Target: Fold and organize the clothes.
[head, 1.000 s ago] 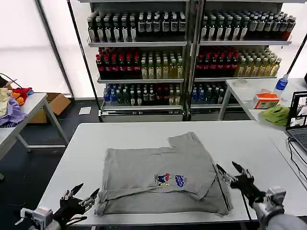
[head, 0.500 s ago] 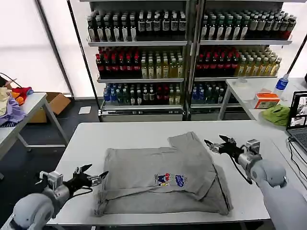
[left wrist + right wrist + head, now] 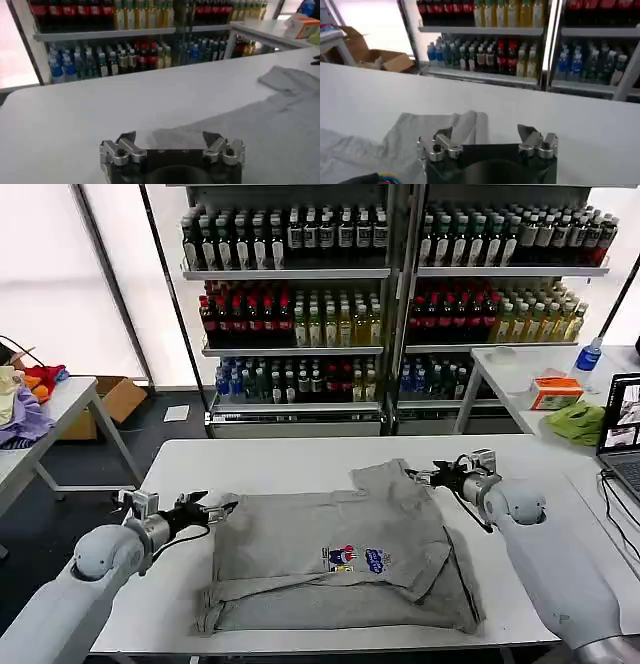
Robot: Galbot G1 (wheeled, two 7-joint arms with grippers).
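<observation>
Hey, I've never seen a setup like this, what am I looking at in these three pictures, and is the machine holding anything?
This is a two-armed robot at a white table. The wide picture comes from a camera on its head; the other two come from cameras on its wrists, looking out over each claw. A grey T-shirt with a small coloured print lies partly folded on the table. The left gripper is open at the shirt's far left corner; the right gripper is open at the far right sleeve. Neither holds anything. Behind stand shelves of bottled drinks.
</observation>
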